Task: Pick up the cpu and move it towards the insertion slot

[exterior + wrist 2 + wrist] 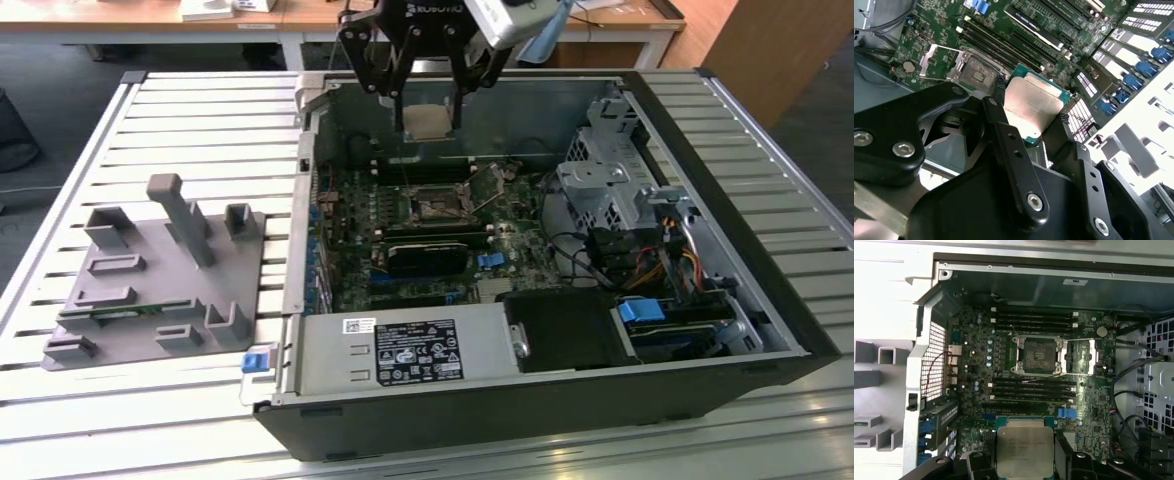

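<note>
Silvery cpu (1024, 450) clamped in gripper (430, 112) jaws above case (747, 300); insertion slot (1037, 355) vacant.

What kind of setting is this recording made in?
Likely a robotics lab or test bench: an open computer case lies on a slatted metal table, a grey fixture beside it, desks behind. The gripper holds the cpu above the motherboard.

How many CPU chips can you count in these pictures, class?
1. The cpu is gripped between the gripper fingers, held above the open computer case, apart from the insertion slot. Others may be hidden.
</note>
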Robot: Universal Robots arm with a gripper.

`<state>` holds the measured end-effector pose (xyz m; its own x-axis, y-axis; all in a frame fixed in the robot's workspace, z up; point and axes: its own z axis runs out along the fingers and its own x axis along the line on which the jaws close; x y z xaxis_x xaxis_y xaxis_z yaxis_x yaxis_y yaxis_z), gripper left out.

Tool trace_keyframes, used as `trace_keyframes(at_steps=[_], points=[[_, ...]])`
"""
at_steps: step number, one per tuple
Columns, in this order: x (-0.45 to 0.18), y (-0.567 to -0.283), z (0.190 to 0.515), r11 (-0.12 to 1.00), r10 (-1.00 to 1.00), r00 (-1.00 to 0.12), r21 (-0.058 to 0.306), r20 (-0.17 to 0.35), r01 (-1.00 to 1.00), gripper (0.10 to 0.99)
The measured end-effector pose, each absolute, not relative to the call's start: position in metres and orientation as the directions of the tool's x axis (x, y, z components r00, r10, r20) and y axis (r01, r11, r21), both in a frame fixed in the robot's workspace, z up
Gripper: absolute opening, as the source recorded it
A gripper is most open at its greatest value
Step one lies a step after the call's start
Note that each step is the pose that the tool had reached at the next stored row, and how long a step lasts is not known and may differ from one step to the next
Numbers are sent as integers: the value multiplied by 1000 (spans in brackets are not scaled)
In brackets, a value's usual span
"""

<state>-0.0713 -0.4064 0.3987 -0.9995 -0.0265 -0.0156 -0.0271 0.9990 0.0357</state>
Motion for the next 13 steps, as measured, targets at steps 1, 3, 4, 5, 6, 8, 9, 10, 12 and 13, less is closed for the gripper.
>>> trace_keyframes(at_steps=[1, 3, 4, 5, 6, 8, 9, 10, 12, 13], points=[[-70, -406, 399, 999, -27, -1000, 36, -16, -27, 545], [-67, -406, 399, 999, -27, -1000, 36, -16, -27, 545], [-66, -406, 399, 999, -27, -1000, 36, -16, -27, 545], [-64, -406, 399, 999, -27, -1000, 36, -16, -27, 545], [-63, -406, 399, 999, -27, -1000, 36, -16, -27, 545], [-60, -406, 399, 999, -27, -1000, 36, -16, -27, 545], [-59, -406, 399, 999, -27, -1000, 36, -16, -27, 545], [-57, -405, 399, 999, -27, -1000, 36, -16, -27, 545], [-54, -405, 399, 999, -27, -1000, 36, -16, -27, 545], [-53, -405, 399, 999, -27, -1000, 36, -16, -27, 545]])
